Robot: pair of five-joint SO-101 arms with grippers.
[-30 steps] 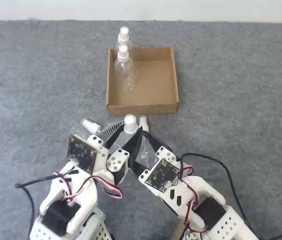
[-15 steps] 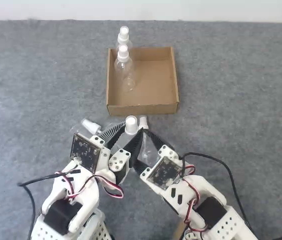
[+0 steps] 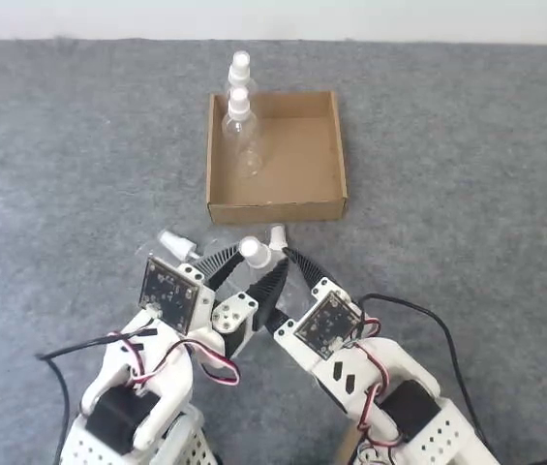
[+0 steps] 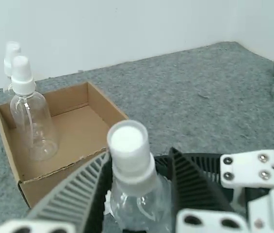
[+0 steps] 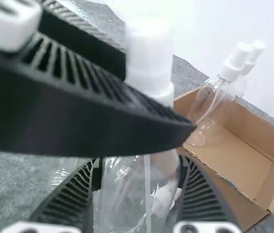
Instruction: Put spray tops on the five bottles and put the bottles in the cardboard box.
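Note:
A clear bottle with a white spray top is held upright between both arms, just in front of the cardboard box. My left gripper is opening around the spray top at its collar. My right gripper is shut on the bottle's body, lower down. One capped bottle stands inside the box at its far left corner. Another capped bottle stands behind it, also inside the box.
A loose white spray top lies on the grey carpet left of the held bottle, and another lies close to the box's front wall. Open carpet spreads to the left and right of the box.
Both grippers have barely moved. The spray top now sits slightly nearer the arms and leans a bit. The other bottles have not moved.

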